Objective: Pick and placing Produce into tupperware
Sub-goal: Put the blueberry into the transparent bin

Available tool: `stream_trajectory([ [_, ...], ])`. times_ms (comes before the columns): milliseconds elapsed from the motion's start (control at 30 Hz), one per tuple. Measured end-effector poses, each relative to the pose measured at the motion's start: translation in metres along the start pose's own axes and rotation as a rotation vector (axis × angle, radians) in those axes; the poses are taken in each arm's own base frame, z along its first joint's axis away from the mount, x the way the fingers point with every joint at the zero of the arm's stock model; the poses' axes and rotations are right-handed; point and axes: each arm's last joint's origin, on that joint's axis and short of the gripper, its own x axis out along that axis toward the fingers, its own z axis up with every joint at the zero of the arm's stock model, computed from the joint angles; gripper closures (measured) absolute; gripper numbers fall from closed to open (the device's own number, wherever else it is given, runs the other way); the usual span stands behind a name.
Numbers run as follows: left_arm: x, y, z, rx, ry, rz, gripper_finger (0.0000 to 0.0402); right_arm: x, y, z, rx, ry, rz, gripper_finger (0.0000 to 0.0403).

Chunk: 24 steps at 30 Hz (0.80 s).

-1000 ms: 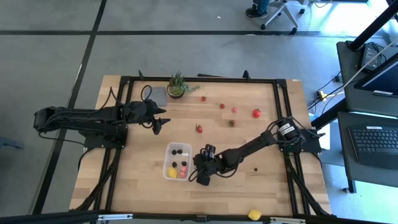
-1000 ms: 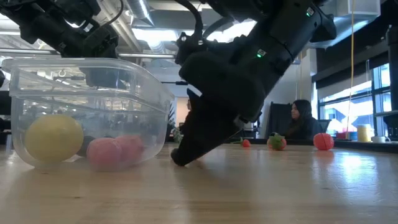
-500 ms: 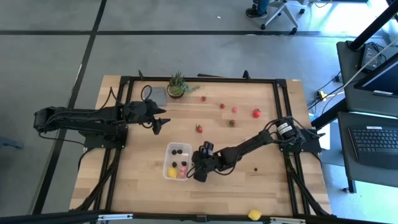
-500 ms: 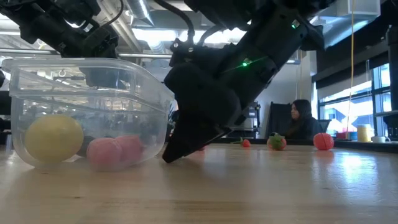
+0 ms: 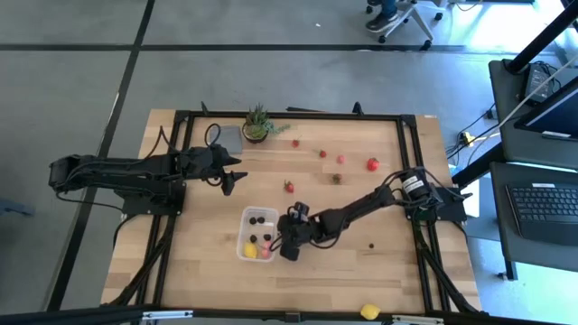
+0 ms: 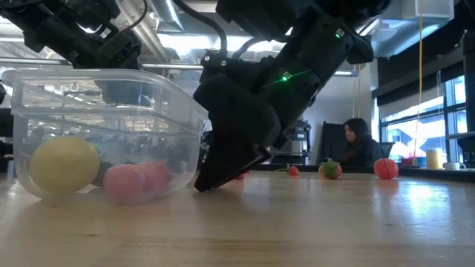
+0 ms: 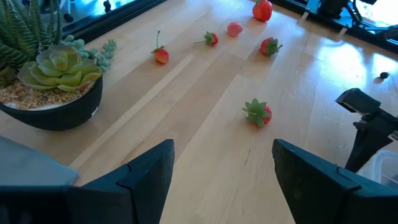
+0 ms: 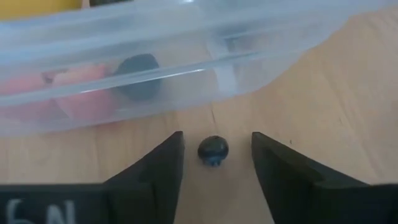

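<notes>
The clear tupperware (image 5: 257, 233) stands near the table's front, holding a yellow piece (image 6: 64, 165), pink pieces (image 6: 137, 180) and dark berries (image 5: 260, 218). A dark berry (image 8: 213, 150) lies on the wood just outside the tub's right wall. My right gripper (image 8: 216, 144) slants down at it, open, one finger on each side of the berry with bare wood showing between. In the high view that gripper (image 5: 287, 251) sits by the tub's right side. My left gripper (image 5: 231, 180) hovers open at the left, a strawberry (image 7: 258, 113) lying ahead of it.
Loose produce lies across the far right: strawberries (image 5: 289, 187) (image 5: 322, 153) (image 5: 340, 159), a larger red piece (image 5: 372, 164), a brownish piece (image 5: 336, 178). A tiny dark berry (image 5: 371, 244) and a lemon (image 5: 369, 311) lie nearer the front. Potted plant (image 5: 257, 125) and grey square (image 5: 228, 137) stand far left.
My right gripper has edged along the table toward the tub's right wall, its tips staying low at the wood. The tub and its contents have not moved.
</notes>
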Motion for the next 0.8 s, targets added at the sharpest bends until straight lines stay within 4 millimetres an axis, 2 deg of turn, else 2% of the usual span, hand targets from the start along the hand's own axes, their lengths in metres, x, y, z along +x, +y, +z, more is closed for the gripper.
stream_trajectory([
  [333,0.0000,0.0000,0.0000,0.002,0.000,0.000,0.0140,-0.0005,-0.0003,-0.0017,-0.007,0.027,0.008,0.0289],
  [567,0.0001,0.0000,-0.0001,0.002,0.001,0.000,0.0140,-0.0013,-0.0004,-0.0022,-0.007,0.038,0.008,0.0356],
  [800,0.0000,0.0000,0.0000,0.003,0.000,0.000,0.0140,-0.0014,-0.0003,-0.0026,0.019,0.041,0.009,0.0357],
])
